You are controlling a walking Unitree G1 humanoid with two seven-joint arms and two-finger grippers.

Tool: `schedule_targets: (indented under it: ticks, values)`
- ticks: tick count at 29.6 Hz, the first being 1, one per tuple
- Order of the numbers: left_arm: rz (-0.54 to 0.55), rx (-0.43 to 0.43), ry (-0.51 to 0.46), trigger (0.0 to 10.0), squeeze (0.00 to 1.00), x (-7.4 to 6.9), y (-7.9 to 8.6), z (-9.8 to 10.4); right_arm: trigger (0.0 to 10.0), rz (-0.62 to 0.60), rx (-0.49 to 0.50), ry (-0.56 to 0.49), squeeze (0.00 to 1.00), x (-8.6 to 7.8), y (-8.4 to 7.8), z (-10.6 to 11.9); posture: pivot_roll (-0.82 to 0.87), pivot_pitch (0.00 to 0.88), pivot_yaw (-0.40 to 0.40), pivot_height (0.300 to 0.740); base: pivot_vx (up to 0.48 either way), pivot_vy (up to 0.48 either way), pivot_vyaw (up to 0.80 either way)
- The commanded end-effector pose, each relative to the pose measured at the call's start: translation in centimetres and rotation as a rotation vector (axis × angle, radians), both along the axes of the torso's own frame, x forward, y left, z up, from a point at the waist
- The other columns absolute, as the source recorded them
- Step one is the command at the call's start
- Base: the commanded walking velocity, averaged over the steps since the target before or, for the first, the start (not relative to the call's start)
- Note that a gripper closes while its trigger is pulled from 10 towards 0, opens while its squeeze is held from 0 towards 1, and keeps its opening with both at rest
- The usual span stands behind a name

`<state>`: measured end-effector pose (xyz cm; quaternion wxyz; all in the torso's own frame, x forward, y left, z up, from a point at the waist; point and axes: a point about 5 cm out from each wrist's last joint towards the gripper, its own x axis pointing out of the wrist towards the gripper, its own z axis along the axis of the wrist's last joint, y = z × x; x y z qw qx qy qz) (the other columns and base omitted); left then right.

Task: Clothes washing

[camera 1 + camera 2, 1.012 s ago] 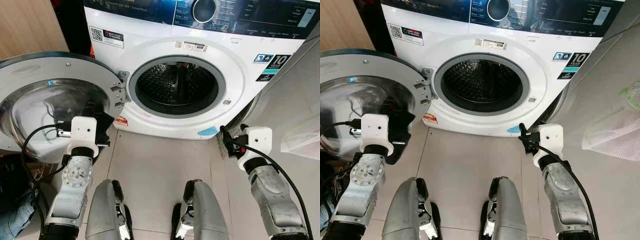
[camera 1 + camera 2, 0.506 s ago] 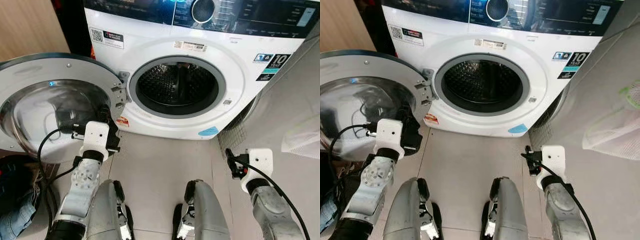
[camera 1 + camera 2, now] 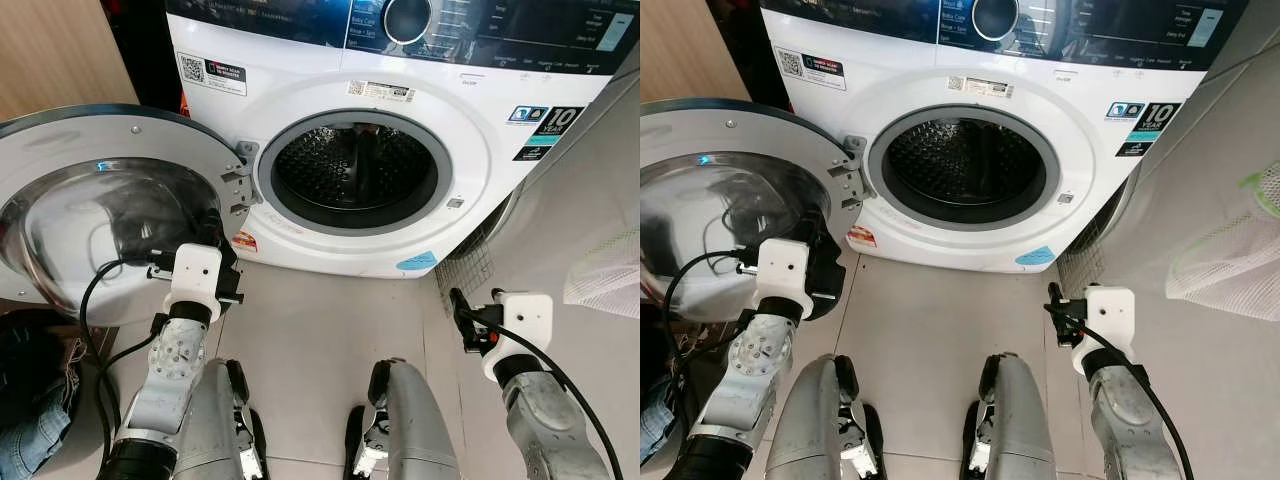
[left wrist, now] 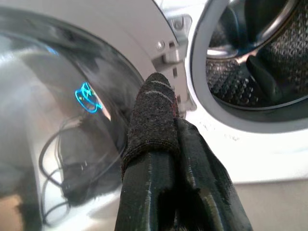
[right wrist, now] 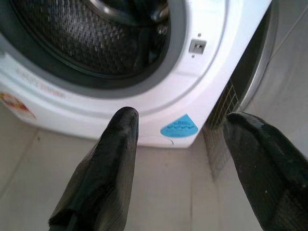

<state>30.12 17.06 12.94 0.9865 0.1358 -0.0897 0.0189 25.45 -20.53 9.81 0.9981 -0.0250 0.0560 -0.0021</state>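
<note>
Left gripper [image 4: 166,144], fingers pressed together, is hovering beside the open washer door [image 3: 90,170]; right gripper [image 5: 180,159] is hanging spread below the drum [image 3: 352,172].

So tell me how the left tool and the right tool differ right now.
The left tool has its fingers pressed shut; the right tool is spread wide open. The left sits by the open door; the right sits low beside the washing machine. The left holds a small dark knitted cloth; the right holds nothing.

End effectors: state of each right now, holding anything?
Left end effector: closed on a small dark knitted cloth, near the open washer door.
Right end effector: open, empty, facing the washing machine.
</note>
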Motion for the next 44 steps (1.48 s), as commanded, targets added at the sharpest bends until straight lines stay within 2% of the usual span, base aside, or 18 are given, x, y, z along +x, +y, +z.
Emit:
schedule_targets:
  ticks: [1,7,14,31,39,44]
  values:
    - [0.004,0.018,0.022,10.0,0.0,-0.3,0.0,-0.8,10.0,-0.014,0.007,-0.008,0.0,-0.4,-0.5,0.2,0.08,0.313,-0.091,0.577,0.0,0.0,0.0]
    - [-0.007,-0.002,0.023,10.0,0.0,-0.2,0.1,-0.7,10.0,0.001,-0.016,0.009,0.0,-0.5,-0.1,-0.2,0.08,0.315,-0.084,0.577,0.081,0.0,0.0]
    - [-0.005,-0.017,0.024,10.0,0.0,-0.1,0.3,-0.6,10.0,0.019,-0.015,0.003,0.0,-0.3,0.0,0.2,0.08,0.314,-0.084,0.577,0.325,0.0,-0.62]
    - [-0.009,-0.028,0.028,10.0,0.0,-0.2,0.5,-0.7,10.0,0.047,-0.026,-0.027,0.0,0.5,0.3,1.0,0.09,0.309,-0.089,0.577,0.358,0.0,0.0]
    - [-0.072,-0.053,0.045,10.0,0.0,-0.3,0.0,-1.0,10.0,0.062,-0.025,-0.024,0.0,0.5,0.5,1.0,0.08,0.305,-0.09,0.577,0.115,0.0,0.0]
    - [-0.189,-0.076,0.125,10.0,0.0,-0.7,-1.1,-2.0,10.0,0.064,-0.028,-0.023,0.0,0.3,0.4,1.0,0.08,0.302,-0.091,0.577,0.0,0.0,0.0]
